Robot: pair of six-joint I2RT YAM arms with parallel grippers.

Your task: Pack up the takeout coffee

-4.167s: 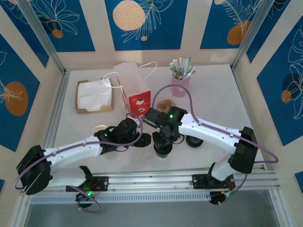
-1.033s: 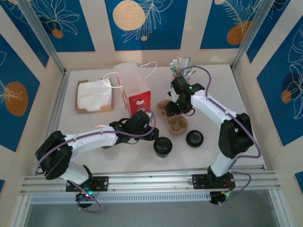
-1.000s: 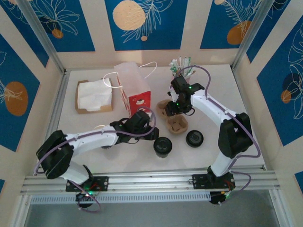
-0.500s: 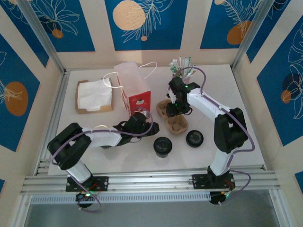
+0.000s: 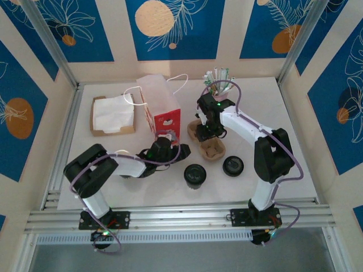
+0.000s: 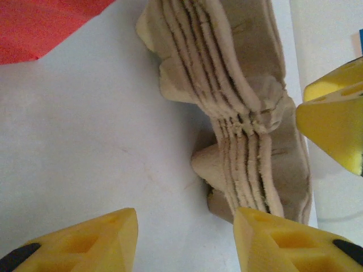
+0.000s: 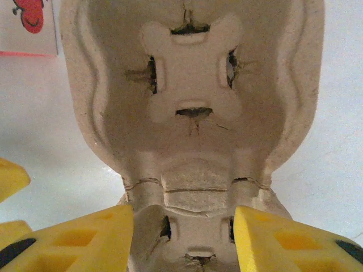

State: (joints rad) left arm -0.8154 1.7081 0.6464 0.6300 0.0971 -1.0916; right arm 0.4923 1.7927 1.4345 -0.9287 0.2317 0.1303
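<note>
Packing looks barely started: the small dark-banded paper coffee cup with black lid (image 5: 194,175) sits on the white desk (image 5: 266,113), outside the red-and-white paper bag (image 5: 165,107), while left claw (image 6: 184,232) and right claw (image 7: 184,226) gape open at stacked brown pulp trays (image 5: 212,151).

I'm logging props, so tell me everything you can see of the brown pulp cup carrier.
The cup carrier is a nested stack of tan moulded-pulp trays, layered edges showing from the side. Two round wells face up, each with a slit, cross-shaped floor. It lies flat on the white table beside the red-and-white bag. The open right claw straddles one well.
</note>
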